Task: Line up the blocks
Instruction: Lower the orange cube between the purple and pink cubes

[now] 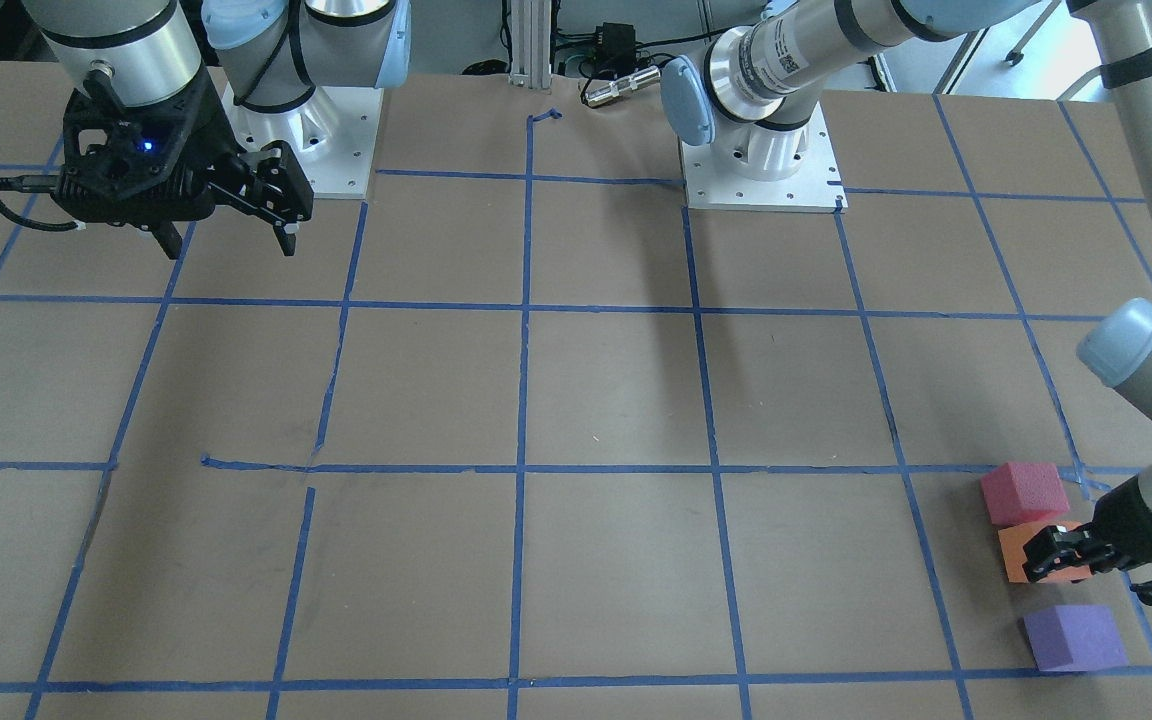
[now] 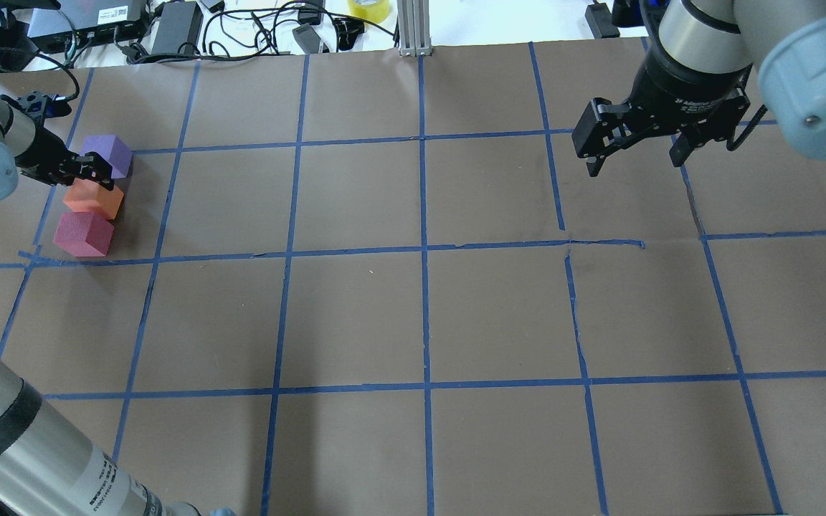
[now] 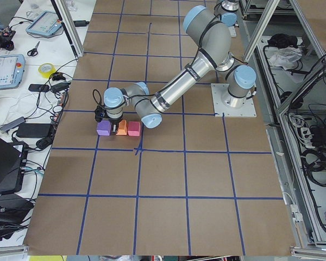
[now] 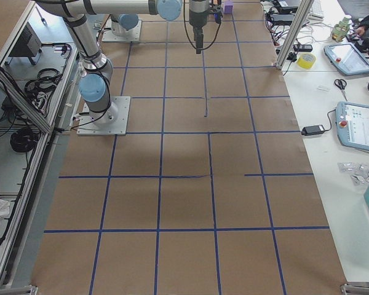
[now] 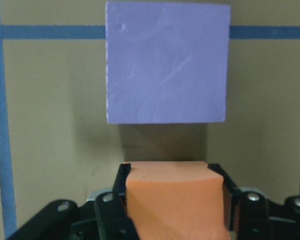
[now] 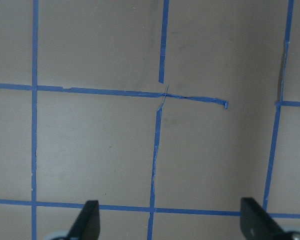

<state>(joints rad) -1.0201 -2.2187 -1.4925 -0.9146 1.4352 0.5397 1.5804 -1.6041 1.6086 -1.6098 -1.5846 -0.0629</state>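
**A:** Start with the biggest thing.

**B:** The brown paper-covered table [image 2: 456, 322], marked into squares with blue tape. Then the two arms. The left arm [image 3: 179, 89] reaches out to the table's left edge, towards the far corner. The right arm [image 1: 121, 50] is held high over the right half.

**A:** And the grippers?

**B:** The right gripper [image 2: 633, 165] hangs well above the surface. Its jaws are spread wide with nothing between them. The left gripper [image 5: 170, 172] is low, and its two fingers are pressed against opposite sides of the small orange foam cube [image 1: 1014, 545]. I can't tell whether that cube rests on the paper or is raised a little.

**A:** Where do the three blocks lie?

**B:** They are all close to the left edge, in the far half of the table, in a rough row running away from the robot. The small purple foam cube [image 2: 108, 154] is farthest out, with a narrow gap between it and the orange one. The orange cube is in the middle. The small pinkish-red foam cube [image 2: 83, 233] is nearest the robot and seems to touch the orange cube.
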